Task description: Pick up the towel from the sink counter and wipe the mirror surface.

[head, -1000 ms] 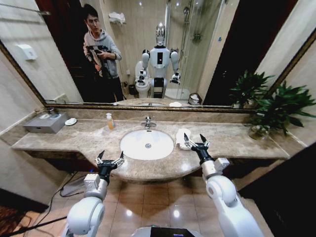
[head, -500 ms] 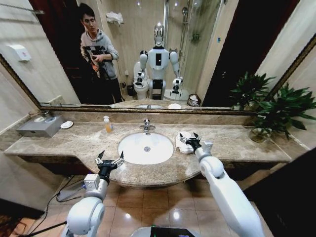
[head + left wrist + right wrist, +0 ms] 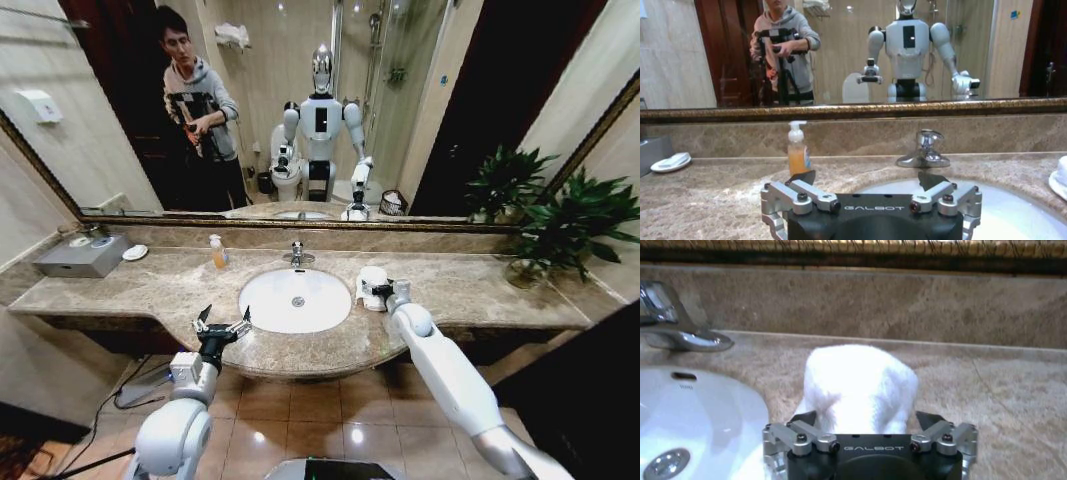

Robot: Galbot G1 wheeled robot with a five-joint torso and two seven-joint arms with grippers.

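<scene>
The towel (image 3: 372, 287) is lying on the worktop (image 3: 480, 290) just right of the basin (image 3: 296, 300), bunched into a soft white mound, well short of the mirror (image 3: 420, 110) on the far wall. The right end effector (image 3: 867, 421) is reaching over it, its fingers spread to either side of the cloth's near end and not clenched on it, so the step in hand looks like the pick-up itself, with the wiping not yet begun. The next move is probably calling for the fingers to pinch together on the thick fold, deep enough that the terry does not slip out, before any lift toward the glass. The left end effector (image 3: 222, 326) is hanging released at the worktop's near edge, left of the basin, facing the faucet (image 3: 924, 152) and soap bottle (image 3: 797, 152).
</scene>
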